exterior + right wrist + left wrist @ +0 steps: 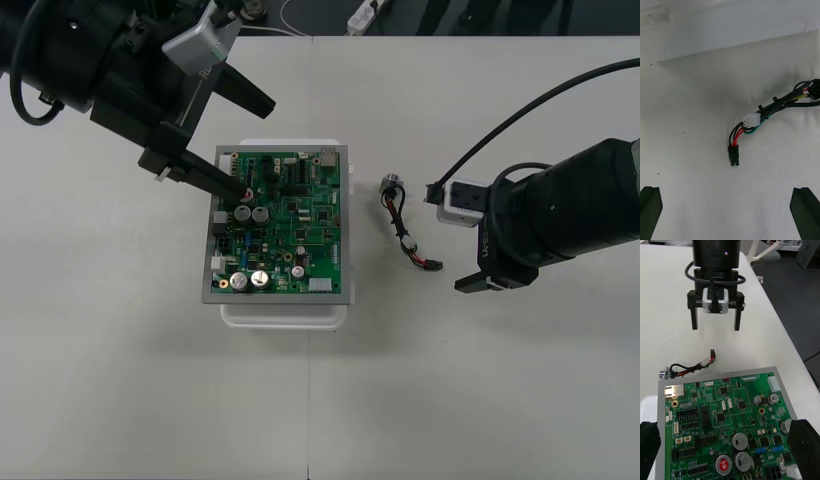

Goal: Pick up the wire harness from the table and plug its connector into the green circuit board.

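1. Black fingers [649,210] of the right gripper [450,238] are standing wide apart on my right wrist feed, pinching nothing.
2. Just ahead of them, I am seeing the small black plug [734,155] lying flat on the table [120,380], clear of both fingers.
3. Red, black and green wires [738,138] are running from that plug past a white connector block [751,120] and on under black ties.
4. From above, I am reading the right gripper as hanging just right of the wire harness [405,232], near its plug end and apart from it.
5. The harness is lying loose on the table just right of the green circuit board [285,225], apart from it. Its round metal socket [391,184] is pointing toward the far edge and its plug toward the near edge.
6. The left gripper [257,147] is hovering over the far left part of the board, its fingers spread as well and holding nothing.
7. One of its fingertips is sitting over the tall capacitors [252,213]; I cannot tell whether it is touching them.
8. On my left wrist feed, the harness and the right gripper are showing beyond the board's edge.
9. The board is resting on its white base [285,315], mid-table.
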